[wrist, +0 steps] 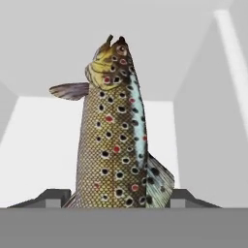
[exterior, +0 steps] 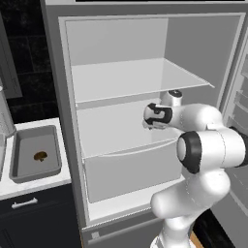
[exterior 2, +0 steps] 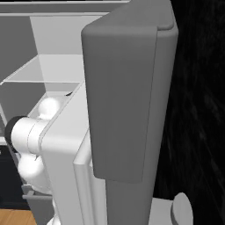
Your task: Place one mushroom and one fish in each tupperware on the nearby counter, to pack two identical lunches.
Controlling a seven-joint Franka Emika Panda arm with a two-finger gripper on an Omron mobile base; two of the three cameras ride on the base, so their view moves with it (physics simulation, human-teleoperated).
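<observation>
My tool point(wrist: 116, 202) is inside the open fridge point(exterior: 63, 97), reaching over a white shelf point(exterior: 116, 131), and a spotted fish point(wrist: 114, 135) stands between my two finger tips point(wrist: 53, 197) in the hand view. The tips sit at either side of its body, close against it, but I cannot tell whether they already clamp it or are only set around it, so I call the grip unsettled.

Out on the white worktop point(exterior: 34, 186) to the left of the fridge, a grey tupperware point(exterior: 36, 152) holds one brown mushroom point(exterior: 40, 156) and no fish that I can see. A second container is not clear to me from here; only an edge of something shows at the far left.

As I judge it, the packing is at an early stage: one mushroom is placed, this fish needs to go to the worktop, and another mushroom and another fish remain
</observation>
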